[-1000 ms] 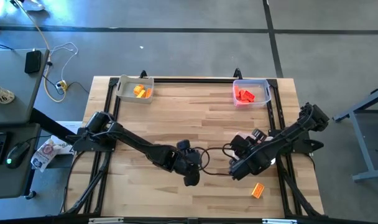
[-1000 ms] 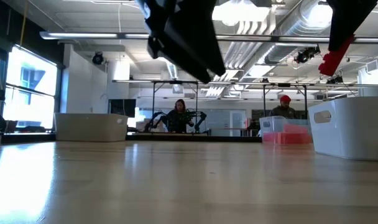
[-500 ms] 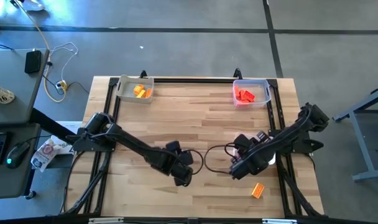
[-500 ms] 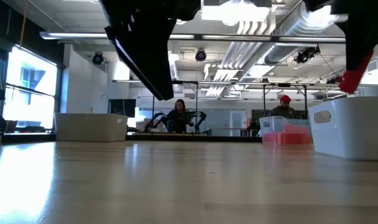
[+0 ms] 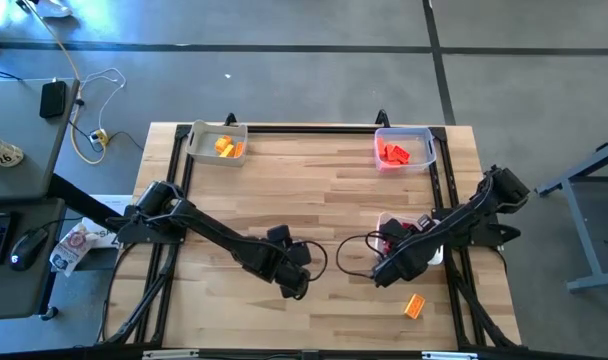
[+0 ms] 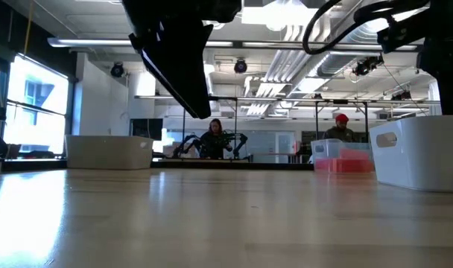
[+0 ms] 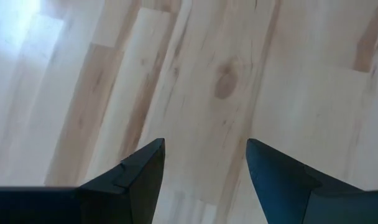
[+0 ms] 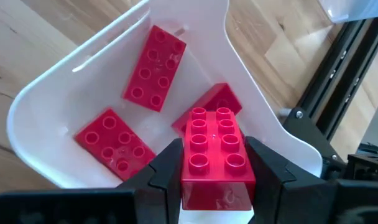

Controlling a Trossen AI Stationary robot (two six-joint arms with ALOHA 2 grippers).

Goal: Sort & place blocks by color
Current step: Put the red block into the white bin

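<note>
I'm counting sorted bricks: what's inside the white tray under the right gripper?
In the white tray, three red bricks lie loose: one, another, and a third partly covered by the red brick held in the right gripper. Anything beneath it is hidden.

- My two arms (image 5: 214, 232) were dark, jointed and slim.
- Black cables (image 5: 349, 250) looped off both wrists.
- The left fingers (image 7: 133, 177) were dark, wedge-shaped, with smooth flat faces.

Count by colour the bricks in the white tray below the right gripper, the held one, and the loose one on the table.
Red bricks in the white tray: 3
Red brick in the right gripper: 1
Orange brick on the table: 1
Total: 5
</note>
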